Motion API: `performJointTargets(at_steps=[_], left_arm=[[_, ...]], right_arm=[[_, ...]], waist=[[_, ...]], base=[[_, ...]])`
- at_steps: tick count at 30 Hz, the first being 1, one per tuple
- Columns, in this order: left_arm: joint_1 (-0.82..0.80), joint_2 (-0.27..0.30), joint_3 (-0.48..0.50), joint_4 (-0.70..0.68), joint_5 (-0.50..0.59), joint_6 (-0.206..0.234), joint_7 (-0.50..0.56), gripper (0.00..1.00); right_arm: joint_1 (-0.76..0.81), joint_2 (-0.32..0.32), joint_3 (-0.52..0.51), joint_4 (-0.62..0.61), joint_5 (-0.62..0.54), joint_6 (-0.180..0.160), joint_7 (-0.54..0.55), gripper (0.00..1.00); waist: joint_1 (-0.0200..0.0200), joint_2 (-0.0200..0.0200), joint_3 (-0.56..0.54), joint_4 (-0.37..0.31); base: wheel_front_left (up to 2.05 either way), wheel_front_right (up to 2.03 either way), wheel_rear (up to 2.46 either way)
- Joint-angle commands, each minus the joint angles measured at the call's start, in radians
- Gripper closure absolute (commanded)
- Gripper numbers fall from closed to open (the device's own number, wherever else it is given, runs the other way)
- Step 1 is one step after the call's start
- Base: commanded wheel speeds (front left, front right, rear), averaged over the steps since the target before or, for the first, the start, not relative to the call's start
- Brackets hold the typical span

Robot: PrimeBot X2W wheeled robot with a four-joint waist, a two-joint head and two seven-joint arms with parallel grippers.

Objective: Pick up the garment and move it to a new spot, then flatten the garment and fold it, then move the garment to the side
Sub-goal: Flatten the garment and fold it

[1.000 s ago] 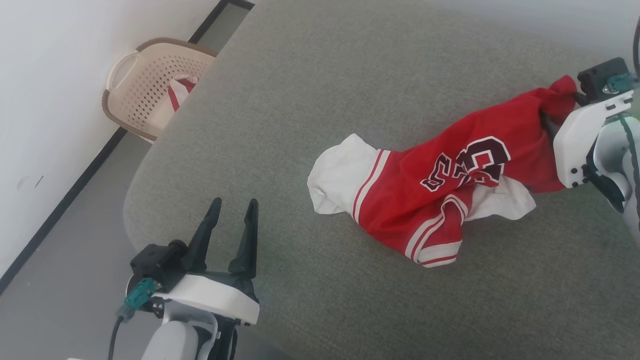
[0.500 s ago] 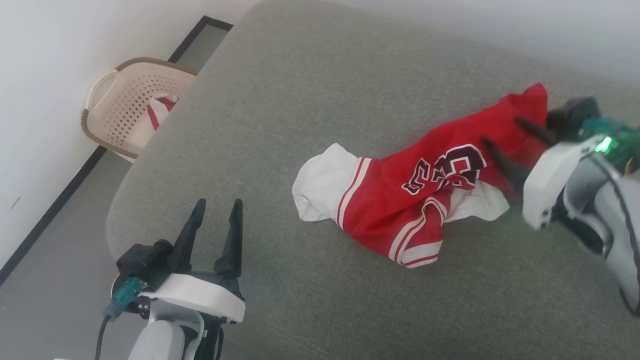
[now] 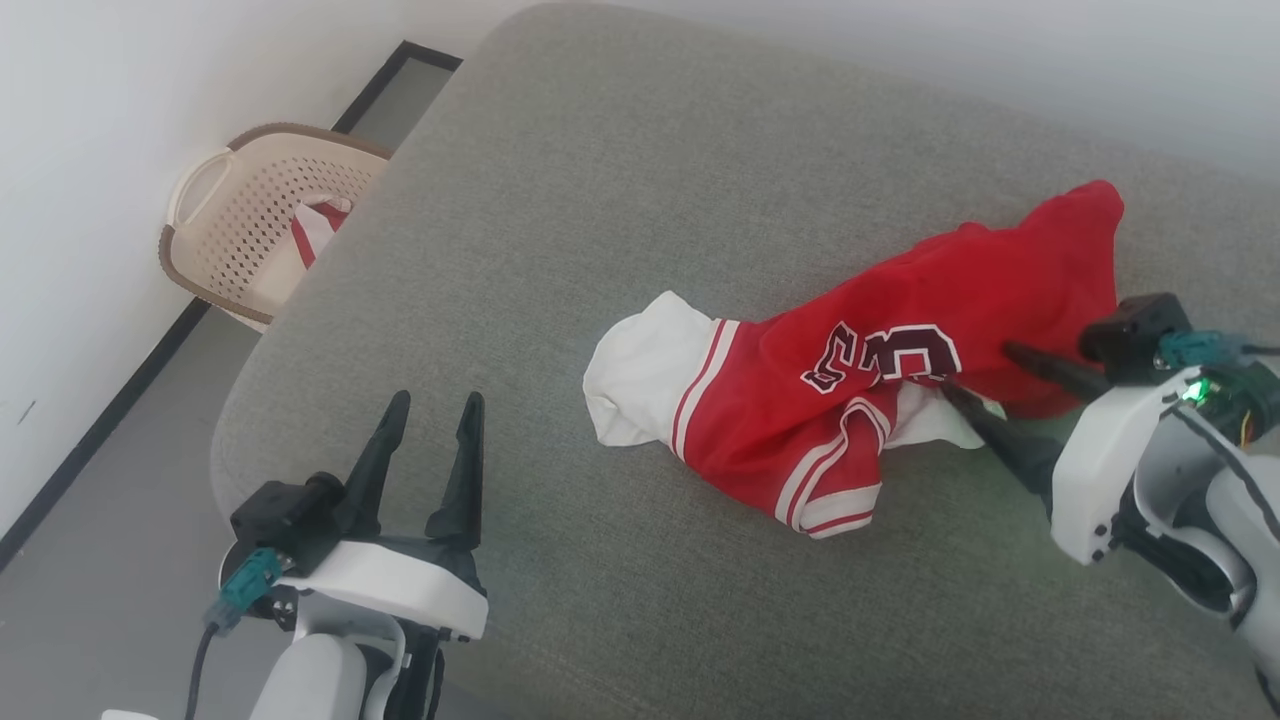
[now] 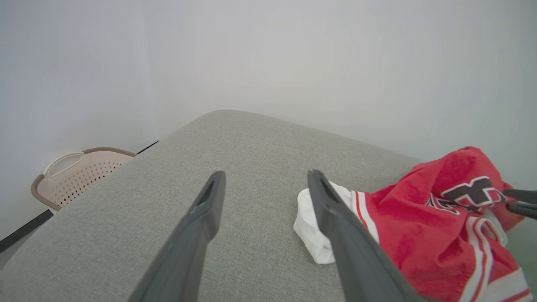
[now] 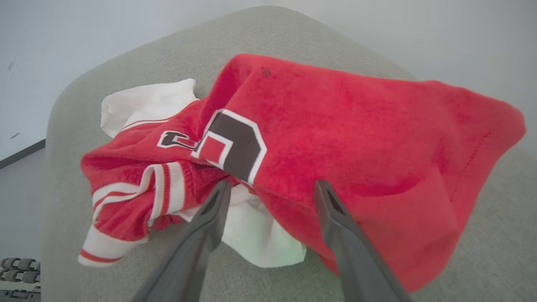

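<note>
On the grey upholstered cushion (image 3: 620,200), right of its middle in the head view, lies the red jersey-style T-shirt with white short sleeves (image 3: 940,300), crumpled, with one white sleeve spread towards the left and a striped cuff pointing at the near edge. Only part of the dark, white-outlined number shows there. The right wrist view brings the shirt (image 5: 335,134) close and shows a white sleeve tucked under the red body, which the head view mostly hides.

The right gripper (image 3: 975,368) has its fingers spread wide and holds nothing. Its tips (image 5: 272,184) lie at the shirt's near hem, one finger (image 5: 209,214) over the white sleeve and the other (image 5: 335,218) over red cloth. Whether they touch the fabric is hard to tell.

The left gripper (image 3: 436,397) hangs over the cushion's near left corner, well apart from the shirt, fingers parted and empty. Its own view (image 4: 266,174) has the shirt (image 4: 411,226) just past the right-hand finger (image 4: 335,218).

The head view alone looks into the beige perforated plastic basket (image 3: 240,220) on the floor by the wall, where a red-and-white striped cloth (image 3: 315,225) lies.
</note>
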Motion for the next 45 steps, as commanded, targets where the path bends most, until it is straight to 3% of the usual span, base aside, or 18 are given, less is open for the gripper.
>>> performJointTargets(at_steps=[1,8,15,19,25,33,34,35,36,45], left_arm=[[-0.003,0.003,0.003,0.0,-0.006,-0.003,-0.005,0.0],[0.001,0.008,-0.008,0.003,-0.017,-0.003,-0.005,0.0],[0.004,0.001,-0.032,0.005,-0.029,-0.003,-0.005,0.0],[0.012,-0.005,-0.033,-0.007,-0.028,-0.003,-0.005,0.0],[0.02,-0.014,-0.024,-0.024,-0.029,-0.003,-0.005,0.0],[0.039,-0.026,-0.012,-0.048,-0.024,-0.003,-0.005,0.0],[0.039,-0.027,-0.011,-0.05,-0.024,-0.003,-0.005,0.0],[0.038,-0.028,-0.011,-0.052,-0.024,-0.003,-0.005,0.0],[0.039,-0.029,-0.012,-0.054,-0.023,-0.003,-0.005,0.0],[0.04,-0.032,-0.006,-0.048,-0.012,-0.003,-0.005,0.0]], right_arm=[[0.031,0.003,-0.02,-0.025,0.002,0.0,0.021,0.0],[0.096,-0.007,-0.055,-0.101,-0.03,0.0,0.139,0.0],[0.111,0.024,-0.099,-0.066,-0.087,0.0,0.26,0.0],[0.091,0.025,-0.078,-0.077,-0.084,-0.001,0.342,0.0],[0.051,0.027,-0.069,-0.058,-0.137,-0.001,0.362,0.0],[-0.019,0.023,0.028,0.005,-0.162,-0.001,0.437,0.0],[-0.029,0.022,0.041,0.017,-0.164,-0.001,0.442,0.39],[-0.04,0.023,0.057,0.023,-0.164,-0.001,0.445,0.93],[-0.05,0.022,0.072,0.033,-0.164,-0.001,0.451,1.0],[-0.068,-0.003,0.071,0.025,-0.101,-0.001,0.397,1.0]], waist=[[0.0,0.0,-0.005,0.0],[0.0,0.0,-0.012,0.01],[0.0,0.0,-0.001,0.033],[0.0,0.0,0.012,0.038],[0.0,0.0,0.034,0.044],[0.0,0.0,0.066,0.053],[0.0,0.0,0.069,0.053],[0.0,0.0,0.071,0.054],[0.0,0.0,0.072,0.054],[0.0,0.0,0.045,0.045]], base=[[0.0,0.0,0.0],[0.0,0.0,0.0],[0.0,0.0,0.0],[0.0,0.0,0.0],[0.0,0.0,0.0],[0.0,0.0,0.0],[0.0,0.0,0.0],[0.0,0.0,0.0],[0.0,0.0,0.0],[0.0,0.0,0.0]])
